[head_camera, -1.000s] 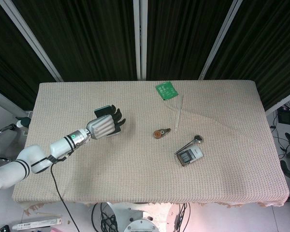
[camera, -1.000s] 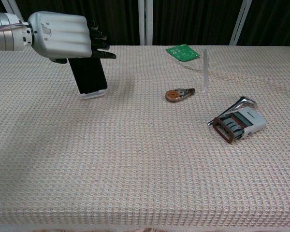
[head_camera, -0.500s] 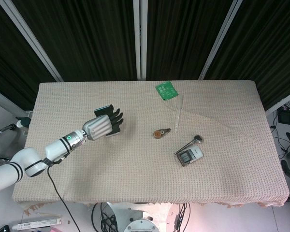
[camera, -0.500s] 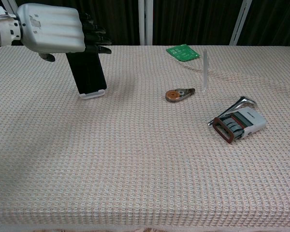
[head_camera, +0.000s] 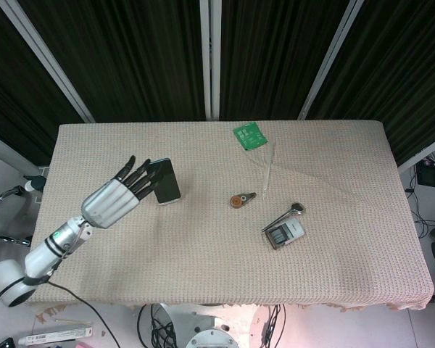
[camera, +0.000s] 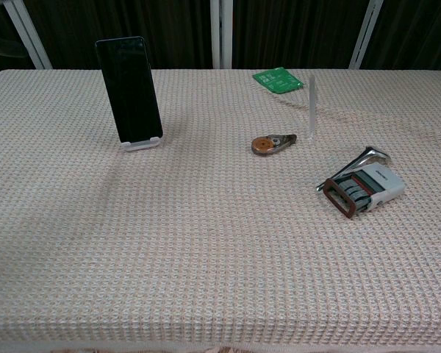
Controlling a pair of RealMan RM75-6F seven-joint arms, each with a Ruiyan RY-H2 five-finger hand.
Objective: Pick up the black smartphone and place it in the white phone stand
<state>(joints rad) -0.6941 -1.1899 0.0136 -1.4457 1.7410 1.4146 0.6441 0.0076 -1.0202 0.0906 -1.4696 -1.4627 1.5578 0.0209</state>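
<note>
The black smartphone (camera: 129,90) stands upright, leaning back in the white phone stand (camera: 140,143) at the table's far left; it also shows as the phone (head_camera: 165,181) in the head view. My left hand (head_camera: 116,197) hovers just left of the phone, fingers spread and straight, holding nothing and apart from it. The chest view shows only a blurred bit of this hand. My right hand shows in part at the head view's right edge.
A small round tape dispenser (camera: 270,143) lies mid-table, with a clear tube (camera: 312,107) and a green packet behind it. A white and brown stamp-like device with a metal piece (camera: 361,186) sits at the right.
My left hand has let go of the phone, opened its fingers and drawn back to the left and toward me, almost leaving the chest view. The phone stays standing in the stand.
</note>
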